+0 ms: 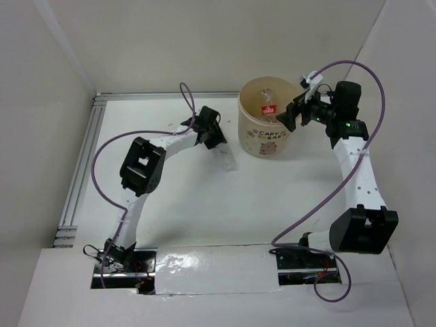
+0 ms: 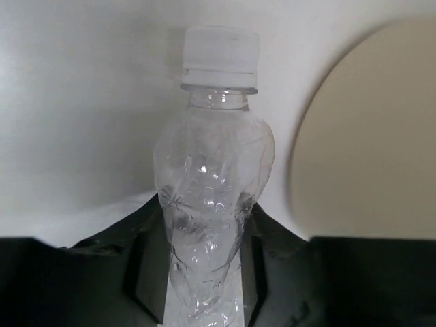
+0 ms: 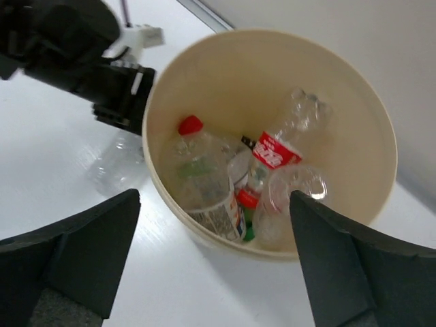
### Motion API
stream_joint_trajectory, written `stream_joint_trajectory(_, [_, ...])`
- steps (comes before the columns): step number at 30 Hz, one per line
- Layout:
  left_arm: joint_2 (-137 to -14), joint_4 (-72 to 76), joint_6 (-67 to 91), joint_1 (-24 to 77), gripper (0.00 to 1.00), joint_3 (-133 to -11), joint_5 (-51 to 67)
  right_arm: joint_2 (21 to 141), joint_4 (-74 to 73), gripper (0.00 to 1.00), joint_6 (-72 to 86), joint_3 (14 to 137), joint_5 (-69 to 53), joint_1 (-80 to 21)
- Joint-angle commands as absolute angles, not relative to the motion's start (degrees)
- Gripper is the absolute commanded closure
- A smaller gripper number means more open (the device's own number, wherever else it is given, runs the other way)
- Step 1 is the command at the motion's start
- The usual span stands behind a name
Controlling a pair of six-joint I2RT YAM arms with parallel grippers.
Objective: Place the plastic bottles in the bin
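Now, left gripper point(image 2: 202, 262) clamped on a clear crumpled bottle point(image 2: 212, 177), white cap point(image 2: 220, 51) pointing to 12 o'clock in the wrist view, long axis in line with the fingers, bin point(image 1: 253, 139) near at its 3 o'clock, right gripper point(image 3: 214, 199) spread wide over the bin, other bottles point(image 3: 276, 151) heaped inside.

Left wrist view: clear bottle point(image 2: 214, 197) base cut off at bottom edge; bin point(image 2: 368, 136) blurred, cropped right. Green bottle point(image 3: 247, 230) mostly buried.
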State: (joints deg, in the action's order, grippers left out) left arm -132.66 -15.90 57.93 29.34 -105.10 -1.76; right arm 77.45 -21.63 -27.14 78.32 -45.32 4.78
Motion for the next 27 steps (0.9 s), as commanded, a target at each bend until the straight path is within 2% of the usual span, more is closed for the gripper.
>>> stream_joint_trajectory(1, [-124.48, -16.62, 53.53, 29.44, 0.93, -94.94, -4.3, 77.61, -24.34, 0.05, -22.41, 79.19, -46.85, 8.43])
stream_joint_trajectory(2, [-121.76, -16.61, 53.0, 29.44, 0.99, -93.01, -4.83, 76.91, -25.48, 0.13, -22.41, 78.32, -47.54, 9.31])
stream_joint_trajectory(3, [-115.99, -15.92, 51.43, 29.44, 1.0, -91.34, -5.97, 76.9, -26.71, 0.28, -23.8, 77.53, -48.07, 10.1])
stream_joint_trajectory(4, [-113.06, -14.86, 50.46, 29.44, 1.0, -88.45, -6.5, 76.9, -28.11, 0.5, -25.04, 77.52, -48.08, 12.02])
stream_joint_trajectory(5, [-110.16, -14.07, 49.49, 29.44, 1.0, -87.29, -6.5, 76.38, -29.87, 0.89, -25.66, 76.39, -48.08, 12.82])
stream_joint_trajectory(6, [-104.65, -12.84, 47.66, 29.44, 1.0, -86.41, -6.5, 75.77, -30.67, 0.98, -26.71, 74.29, -48.08, 13.53])
stream_joint_trajectory(7, [-102.24, -11.18, 46.68, 30.05, 1.0, -85.53, -5.72, 75.76, -31.54, 1.0, -27.59, 73.14, -47.21, 15.01])
stream_joint_trajectory(8, [-100.3, -7.77, 45.8, 30.06, 1.0, -85.0, -5.19, 75.24, -32.16, 0.96, -27.6, 71.99, -47.2, 15.81])
stream_joint_trajectory(10, [-97.75, -5.2, 43.96, 32.42, 1.0, -86.21, -4.05, 74.53, -34.62, 0.61, -30.39, 68.75, -48.33, 17.66])
stream_joint_trajectory(13, [-97.12, -0.63, 43.95, 34.36, 1.0, -91.13, -2.03, 71.99, -36.47, 0.22, -32.77, 64.27, -50.26, 21.08])
stream_joint_trajectory(18, [-102.29, 6.4, 47.98, 36.47, 0.99, -99.74, -3.25, 69.52, -38.06, 0.21, -37.35, 58.37, -49.75, 21.09])
stream_joint_trajectory(21, [-110.44, 7.12, 50.35, 37.7, 0.99, -108.69, -7.28, 69.0, -40.86, 0.23, -39.63, 55.9, -49.75, 21.09])
stream_joint_trajectory(27, [-121.8, 5.64, 53.61, 38.93, 0.93, -124.84, -13.08, 67.85, -41.4, 0.23, -40.78, 52.65, -50.27, 21.62])
